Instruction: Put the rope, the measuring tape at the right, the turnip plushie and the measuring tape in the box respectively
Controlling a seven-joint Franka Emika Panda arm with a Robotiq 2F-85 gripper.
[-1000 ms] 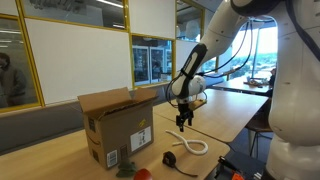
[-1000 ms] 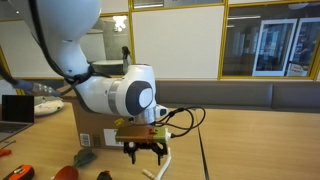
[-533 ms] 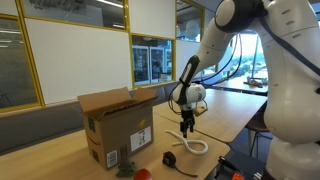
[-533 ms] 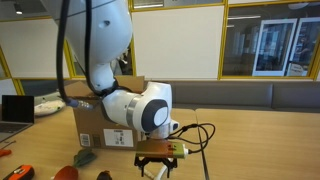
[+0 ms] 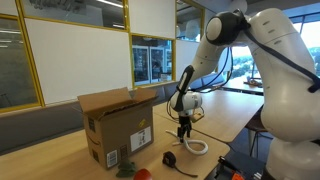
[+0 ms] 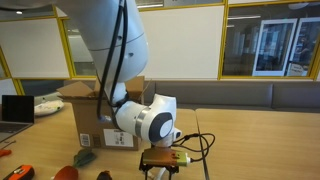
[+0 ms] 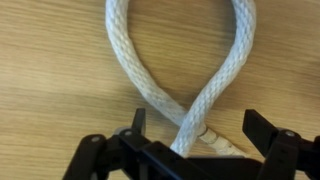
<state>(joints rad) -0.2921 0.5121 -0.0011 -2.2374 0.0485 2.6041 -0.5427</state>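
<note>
The arm has dropped lower beside the box (image 5: 118, 128) since a moment ago. The gripper (image 5: 183, 127) has come right down over the rope (image 5: 193, 147), which lies on the table (image 5: 228, 118) just off the box's printed side.

In the wrist view the jaws stand spread wide, one on either side of the spot where the rope (image 7: 128, 60) crosses over itself, and they are not pinching anything. To my eye that leaves it one squeeze away from picking up the first item on the list.

The inside of the box is out of sight in both exterior views, so I can't say what is in it. In an exterior view the gripper (image 6: 162, 163) is cut off by the bottom edge and covers the rope beneath it. I can't tell whether the fingertips touch the table. In front of the box sit a dark round thing (image 5: 168, 158) and a red thing (image 5: 142, 174), both too small to name.
</note>
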